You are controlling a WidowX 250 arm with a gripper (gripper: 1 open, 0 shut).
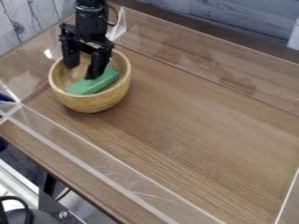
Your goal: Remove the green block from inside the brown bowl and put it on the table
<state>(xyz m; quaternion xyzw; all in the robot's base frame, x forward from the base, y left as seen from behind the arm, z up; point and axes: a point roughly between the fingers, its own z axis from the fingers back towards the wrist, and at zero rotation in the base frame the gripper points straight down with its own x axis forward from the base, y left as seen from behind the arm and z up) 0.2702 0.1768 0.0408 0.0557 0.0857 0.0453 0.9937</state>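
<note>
Green block (96,83) lying inside brown bowl (73,98), directly beneath gripper (87,65), not lifted. Gripper pointing steeply down into the bowl, jaws spread wide, right finger over the block's middle, left one behind it, grasping nothing. Bowl resting on worktop (198,122), toward its far left corner, just below the gripper.

end effector (87,65) pointing steeply down, fingers spread
</note>
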